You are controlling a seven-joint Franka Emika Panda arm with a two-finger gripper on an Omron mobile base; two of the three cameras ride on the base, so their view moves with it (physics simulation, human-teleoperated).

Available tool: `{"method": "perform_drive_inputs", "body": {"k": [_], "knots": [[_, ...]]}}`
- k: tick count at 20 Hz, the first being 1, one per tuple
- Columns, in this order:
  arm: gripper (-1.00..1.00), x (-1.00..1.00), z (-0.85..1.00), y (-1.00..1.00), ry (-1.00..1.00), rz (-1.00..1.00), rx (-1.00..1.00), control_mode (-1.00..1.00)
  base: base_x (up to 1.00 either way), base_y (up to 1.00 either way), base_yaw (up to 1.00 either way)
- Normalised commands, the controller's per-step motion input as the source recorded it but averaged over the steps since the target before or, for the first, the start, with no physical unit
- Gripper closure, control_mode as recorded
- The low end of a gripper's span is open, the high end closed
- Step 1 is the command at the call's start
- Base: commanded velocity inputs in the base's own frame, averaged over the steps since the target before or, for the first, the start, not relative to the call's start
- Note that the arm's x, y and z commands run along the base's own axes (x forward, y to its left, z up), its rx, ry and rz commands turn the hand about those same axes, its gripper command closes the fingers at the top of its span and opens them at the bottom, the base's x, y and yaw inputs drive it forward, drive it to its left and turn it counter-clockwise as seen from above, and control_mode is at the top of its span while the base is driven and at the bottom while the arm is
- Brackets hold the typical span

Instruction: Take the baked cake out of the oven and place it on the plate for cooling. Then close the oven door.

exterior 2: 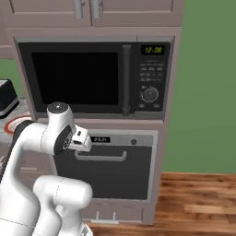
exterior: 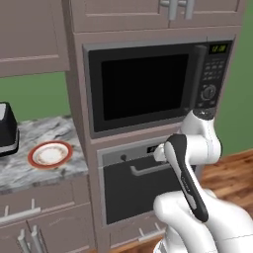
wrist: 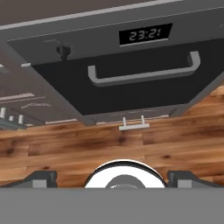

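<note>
The oven (exterior: 129, 154) (exterior 2: 120, 139) sits below the microwave, and the oven door (exterior: 133, 190) (exterior 2: 110, 174) (wrist: 131, 94) is closed, its silver bar handle (exterior: 148, 169) (exterior 2: 100, 156) (wrist: 144, 74) free. The baked cake is hidden. The plate (exterior: 49, 154) (exterior 2: 10, 125), white with an orange-red rim, lies bare on the marble counter left of the oven. My gripper (wrist: 113, 179) (exterior 2: 83, 139) hovers in front of the oven's control strip, just above the handle and apart from it. Its fingers (wrist: 41, 178) stand wide open with nothing between them.
A black-windowed microwave (exterior: 143, 86) (exterior 2: 78, 78) fills the niche above the oven. A dark appliance (exterior: 6, 129) stands at the counter's (exterior: 29, 173) left end. A drawer with a small handle (wrist: 131, 124) sits under the oven, and wooden floor (exterior 2: 198, 203) lies to the right.
</note>
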Motion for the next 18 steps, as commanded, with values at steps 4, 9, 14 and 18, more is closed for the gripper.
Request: {"method": "perform_drive_inputs", "body": {"k": [4, 9, 14, 18], "knots": [[-1.00, 0.00, 0.00, 0.00, 0.00, 0.00, 0.00, 1.00, -0.26, 0.41, -0.24], [-1.00, 0.00, 0.00, 0.00, 0.00, 0.00, 0.00, 1.00, -0.21, 0.51, -0.24], [-1.00, 0.00, 0.00, 0.00, 0.00, 0.00, 0.00, 1.00, -0.22, 0.50, -0.23], [-1.00, 0.00, 0.00, 0.00, 0.00, 0.00, 0.00, 1.00, -0.05, 0.43, -0.21]]}}
